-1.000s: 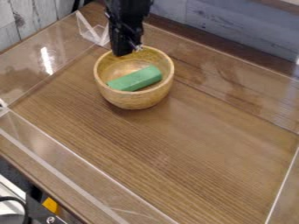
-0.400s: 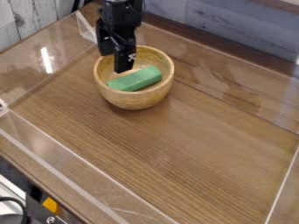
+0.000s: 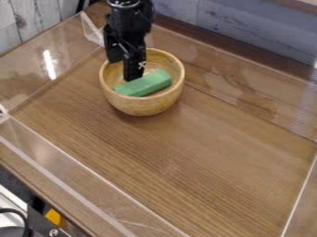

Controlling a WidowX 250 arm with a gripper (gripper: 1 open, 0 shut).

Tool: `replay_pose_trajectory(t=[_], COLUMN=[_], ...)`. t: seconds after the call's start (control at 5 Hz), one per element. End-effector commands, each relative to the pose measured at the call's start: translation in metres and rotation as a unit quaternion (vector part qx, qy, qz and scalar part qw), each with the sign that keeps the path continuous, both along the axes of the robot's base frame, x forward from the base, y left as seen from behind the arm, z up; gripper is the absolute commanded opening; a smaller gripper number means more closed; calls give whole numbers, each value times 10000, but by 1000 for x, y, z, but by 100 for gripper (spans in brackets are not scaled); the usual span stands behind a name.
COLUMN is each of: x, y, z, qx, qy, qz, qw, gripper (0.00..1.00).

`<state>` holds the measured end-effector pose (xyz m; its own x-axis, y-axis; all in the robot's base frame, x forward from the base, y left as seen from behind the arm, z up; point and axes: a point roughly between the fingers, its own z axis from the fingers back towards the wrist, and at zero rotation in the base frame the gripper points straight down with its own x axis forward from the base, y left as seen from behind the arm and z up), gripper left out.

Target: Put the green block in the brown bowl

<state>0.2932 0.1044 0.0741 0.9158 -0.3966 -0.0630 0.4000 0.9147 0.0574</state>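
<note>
The green block (image 3: 146, 85) lies slanted inside the brown bowl (image 3: 144, 108), resting on the bowl's bottom. The bowl stands on the wooden table, back left of the middle. My gripper (image 3: 124, 67) points straight down over the bowl's back left part, one dark finger (image 3: 132, 69) reaching deep into the bowl. The jaws stand apart with nothing between them. One fingertip is close to the block's left end; I cannot tell whether it touches. The arm hides part of the bowl's far rim.
Clear plastic walls (image 3: 25, 120) run around the tabletop. A clear plastic stand (image 3: 93, 28) sits behind the bowl at the back left. A grey plank wall (image 3: 247, 23) closes the back. Dark gear with a yellow part (image 3: 50, 218) lies below the table's front left corner.
The jaws have opened and the gripper has shifted slightly left over the bowl. The green block lies in the bowl in the same place.
</note>
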Motion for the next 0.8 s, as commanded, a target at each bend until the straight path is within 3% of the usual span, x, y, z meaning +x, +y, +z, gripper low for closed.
replay_pose_trajectory(t=[0.0,0.6], x=[15,23], y=[-4,-14], z=[19,24], qx=[79,-14], qy=[-313,-366], qz=[-138,146], qw=[9994,9992], gripper=[100,100])
